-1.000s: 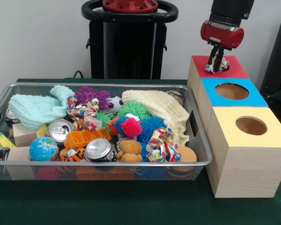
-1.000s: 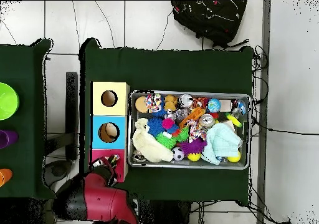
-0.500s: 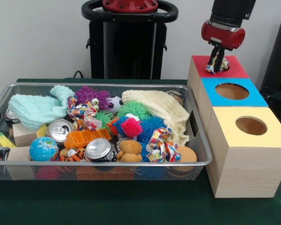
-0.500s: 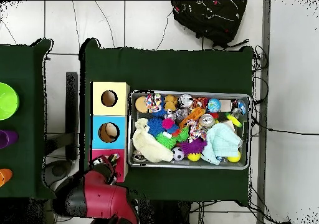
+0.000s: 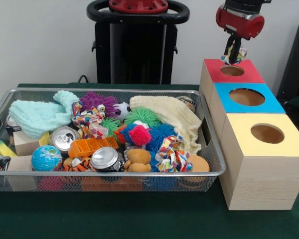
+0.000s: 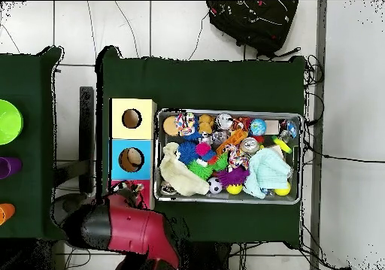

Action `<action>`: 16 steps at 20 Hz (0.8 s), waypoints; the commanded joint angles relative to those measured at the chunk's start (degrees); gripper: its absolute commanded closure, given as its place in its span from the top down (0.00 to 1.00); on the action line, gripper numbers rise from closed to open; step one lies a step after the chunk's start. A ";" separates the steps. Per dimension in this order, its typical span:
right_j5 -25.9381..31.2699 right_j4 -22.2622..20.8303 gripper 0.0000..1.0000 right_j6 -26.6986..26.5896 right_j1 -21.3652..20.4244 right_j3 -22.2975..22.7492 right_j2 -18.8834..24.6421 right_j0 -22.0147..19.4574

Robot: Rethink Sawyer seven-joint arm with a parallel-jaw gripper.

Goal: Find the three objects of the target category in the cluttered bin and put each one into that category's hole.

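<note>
My gripper (image 5: 233,54) hangs above the red-topped box (image 5: 249,74) at the back right, shut on a colourful knotted rope toy (image 5: 235,51) that dangles over the box's round hole (image 5: 232,70). Two more rope toys lie in the wire bin (image 5: 5,102): one (image 5: 89,121) near the purple spiky toy, one (image 5: 172,157) at the front right. In the overhead view the red arm (image 6: 128,229) covers most of the red box, and the gripper itself is hard to make out.
A blue-topped box (image 5: 246,97) and a yellow-topped box (image 5: 266,133) stand in a row in front of the red one. The bin also holds cans (image 5: 105,158), spiky balls (image 5: 139,134), cloths (image 5: 172,117), a globe ball (image 5: 46,158) and blocks.
The gripper has risen from the red box's top, lifting the rope toy clear, so the hole now shows. In the overhead view the arm has shifted only slightly.
</note>
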 commanded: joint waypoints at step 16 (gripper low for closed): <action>3.65 -4.05 0.00 1.55 18.11 -28.08 3.20 -15.48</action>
